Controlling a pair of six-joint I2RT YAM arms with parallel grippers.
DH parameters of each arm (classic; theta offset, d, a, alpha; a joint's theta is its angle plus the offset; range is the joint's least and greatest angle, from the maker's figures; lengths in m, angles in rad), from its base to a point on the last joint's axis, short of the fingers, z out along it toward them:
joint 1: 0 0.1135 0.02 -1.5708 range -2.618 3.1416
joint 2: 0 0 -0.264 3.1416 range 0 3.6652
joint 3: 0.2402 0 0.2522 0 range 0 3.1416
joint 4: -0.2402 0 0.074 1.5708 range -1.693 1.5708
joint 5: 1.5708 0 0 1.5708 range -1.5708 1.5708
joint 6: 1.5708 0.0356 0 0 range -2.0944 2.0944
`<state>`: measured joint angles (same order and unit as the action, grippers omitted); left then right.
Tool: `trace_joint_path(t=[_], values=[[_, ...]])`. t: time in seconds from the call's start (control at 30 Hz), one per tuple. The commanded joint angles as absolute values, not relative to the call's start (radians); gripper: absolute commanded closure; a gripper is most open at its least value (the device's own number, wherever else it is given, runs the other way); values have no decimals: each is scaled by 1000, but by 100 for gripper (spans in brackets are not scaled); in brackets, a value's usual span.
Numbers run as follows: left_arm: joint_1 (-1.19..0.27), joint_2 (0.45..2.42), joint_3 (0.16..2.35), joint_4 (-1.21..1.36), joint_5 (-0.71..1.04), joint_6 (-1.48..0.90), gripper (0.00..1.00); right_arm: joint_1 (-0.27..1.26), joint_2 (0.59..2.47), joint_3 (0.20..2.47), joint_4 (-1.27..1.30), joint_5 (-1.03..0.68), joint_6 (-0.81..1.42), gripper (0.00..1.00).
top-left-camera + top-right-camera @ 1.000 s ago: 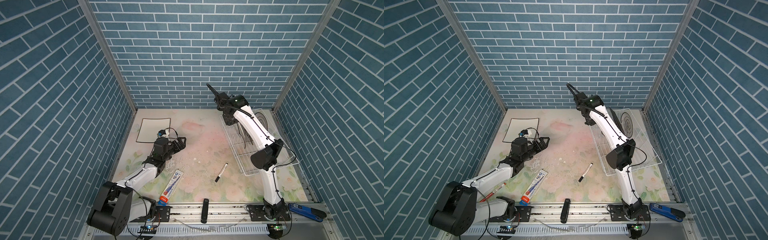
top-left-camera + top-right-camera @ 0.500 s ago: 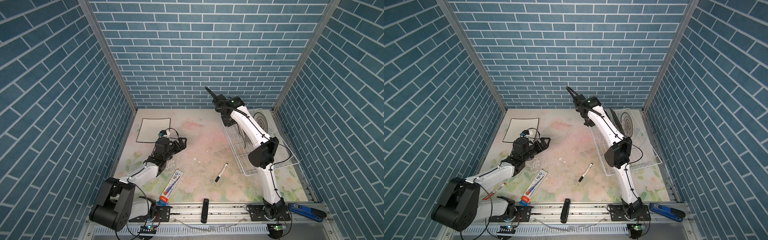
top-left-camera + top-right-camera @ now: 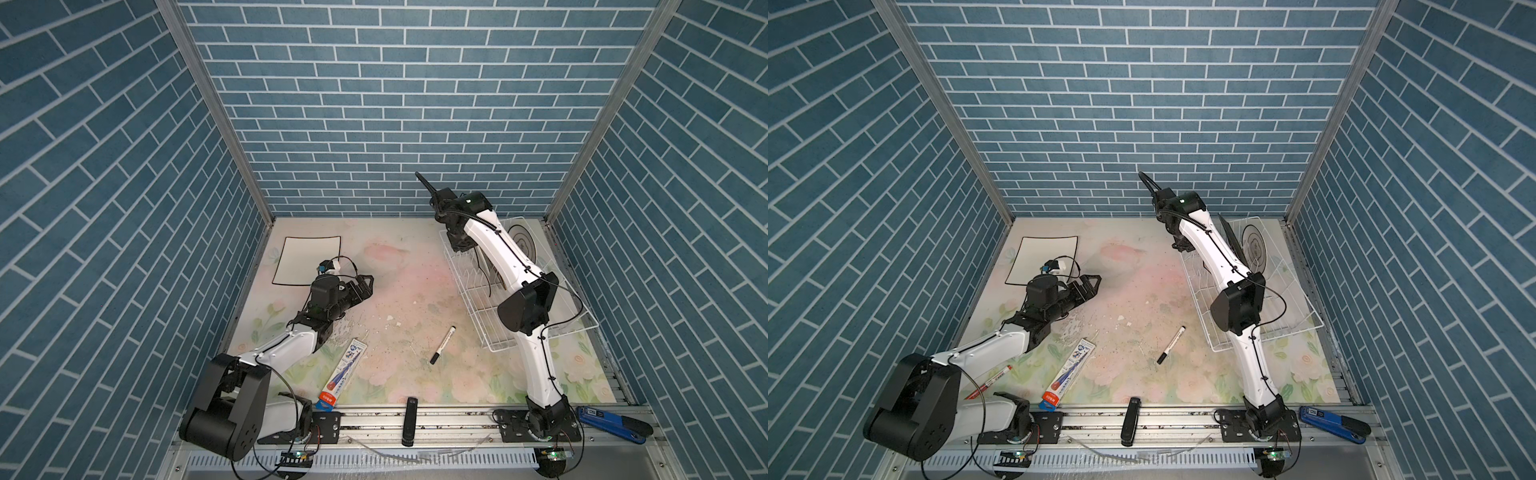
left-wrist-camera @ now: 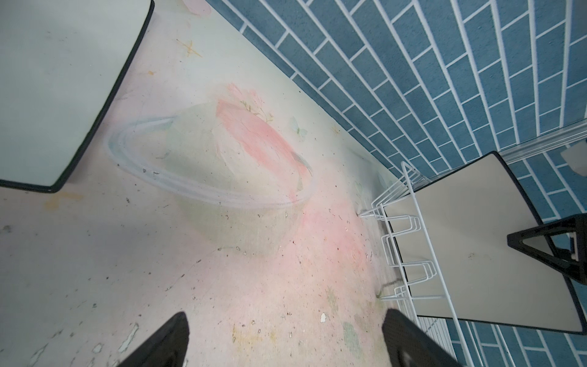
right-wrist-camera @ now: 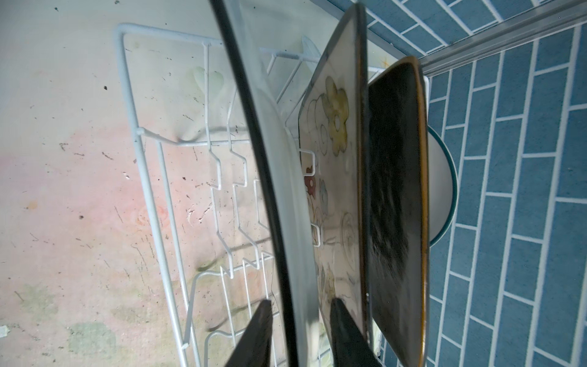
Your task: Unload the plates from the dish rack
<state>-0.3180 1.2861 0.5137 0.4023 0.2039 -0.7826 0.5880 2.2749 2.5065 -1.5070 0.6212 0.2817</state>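
The surface (image 3: 395, 270) is a worn, pale floral mat with chipped specks, boxed in on three sides by blue brick-pattern walls. The dish rack (image 3: 471, 303), a white wire basket, sits at its right side with its long axis running from the near edge toward the back wall. A black marker (image 3: 442, 345) lies just beside the rack's near left corner. The left claw (image 4: 284, 317) hangs low over bare mat well left of the rack, fully spread and holding nothing. The right claw (image 5: 301, 317) reaches down into the rack's far end, and its two fingers straddle the top edge of the rimmed plate (image 5: 287, 190), one on each face. The jaws are narrowed close to it, but whether they already press it I cannot tell. That white, black-edged plate stands on edge between the prongs, its faces set along the rack's long axis. To its right, toward the right wall, the flowered plate (image 5: 333, 159) and the black plate (image 5: 397, 190) stand the same way, close together and parallel. The round plate (image 3: 521, 245) leans at the rack's far end, its ringed face turned toward the left. A flat plate (image 3: 307, 259), white with a black rim, lies face up well left of the rack.
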Motion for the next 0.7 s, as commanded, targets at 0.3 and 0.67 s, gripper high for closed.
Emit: trace_joint_path(t=[0.3,0.67], values=[[-327,1299,545,427,224,-802,3,579,2306,2528,-1541,636,276,73],[-327,1302,542,431,222,-801,3,568,2307,2523,-1549,638,273,77]])
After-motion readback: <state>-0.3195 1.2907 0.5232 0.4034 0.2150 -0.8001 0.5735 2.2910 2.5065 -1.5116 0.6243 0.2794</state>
